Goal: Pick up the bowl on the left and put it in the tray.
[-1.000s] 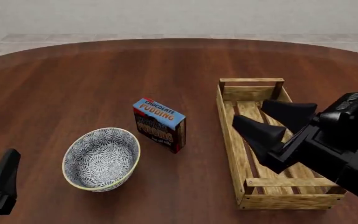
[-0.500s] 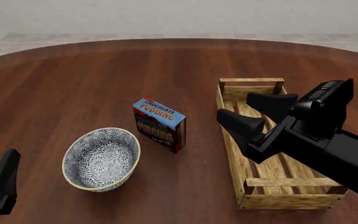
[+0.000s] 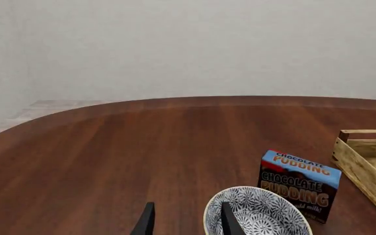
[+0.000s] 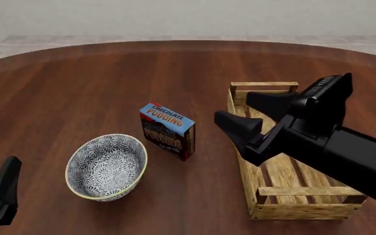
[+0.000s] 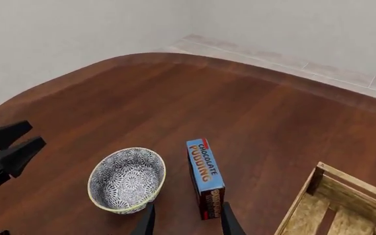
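Observation:
The blue-and-white patterned bowl (image 4: 106, 166) stands upright on the table at the front left, also seen in the left wrist view (image 3: 260, 215) and the right wrist view (image 5: 128, 178). The long slatted wooden tray (image 4: 244, 161) lies at the right and holds nothing. My left gripper (image 4: 10, 166) sits low at the front left corner, left of the bowl and apart from it, open and holding nothing (image 5: 36, 133). My right gripper (image 4: 234, 107) hovers open over the tray's left wall, pointing toward the bowl, with nothing between its fingers.
A blue-and-brown chocolate pudding box (image 4: 167, 129) stands upright between the bowl and the tray, close behind the bowl's right side. The round dark wooden table (image 4: 109, 73) stretches back toward a pale wall.
My right arm has swung left and farther back, from over the tray's middle to over its left wall. The left gripper, bowl and box have stayed put.

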`<state>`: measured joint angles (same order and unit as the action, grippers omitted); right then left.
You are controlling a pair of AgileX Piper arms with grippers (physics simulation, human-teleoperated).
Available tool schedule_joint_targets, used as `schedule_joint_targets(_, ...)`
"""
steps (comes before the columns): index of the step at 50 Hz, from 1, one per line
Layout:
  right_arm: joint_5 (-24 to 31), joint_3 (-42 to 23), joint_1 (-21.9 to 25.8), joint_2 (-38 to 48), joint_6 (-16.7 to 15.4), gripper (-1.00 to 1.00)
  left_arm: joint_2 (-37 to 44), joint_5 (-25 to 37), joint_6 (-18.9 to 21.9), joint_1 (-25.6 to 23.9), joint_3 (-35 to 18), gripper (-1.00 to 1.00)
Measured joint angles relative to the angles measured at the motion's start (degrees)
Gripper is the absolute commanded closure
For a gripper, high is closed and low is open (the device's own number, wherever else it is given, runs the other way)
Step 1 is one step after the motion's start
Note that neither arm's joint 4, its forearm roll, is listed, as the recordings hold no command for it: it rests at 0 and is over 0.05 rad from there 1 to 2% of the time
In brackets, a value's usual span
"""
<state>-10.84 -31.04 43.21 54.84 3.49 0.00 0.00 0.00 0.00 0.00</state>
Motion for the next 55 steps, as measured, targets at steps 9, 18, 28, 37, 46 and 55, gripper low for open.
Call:
schedule_joint_targets(9,-0.25,-0.94,0.66,2.21,-0.17,-1.0,0.0,0.0,0.0,0.0,0.0,-1.0)
schedule_joint_targets(18,-0.75,-1.81,1.16,4.43,0.06,-1.0,0.0,0.0,0.0,0.0,0.0,-1.0)
schedule_joint_targets(28,-0.92,-2.96,1.58,6.37,0.08,-1.0,0.0,0.0,0.0,0.0,0.0,-1.0)
schedule_joint_targets(37,-1.06,-4.1,1.87,7.91,0.09,-1.0,0.0,0.0,0.0,0.0,0.0,-1.0)
schedule_joint_targets(46,-1.07,-5.31,2.31,9.45,0.19,-1.0,0.0,0.0,0.0,0.0,0.0,-1.0)
schedule_joint_targets(55,-1.0,-6.58,2.54,11.0,0.17,-1.0,0.0,0.0,0.0,0.0,0.0,-1.0)
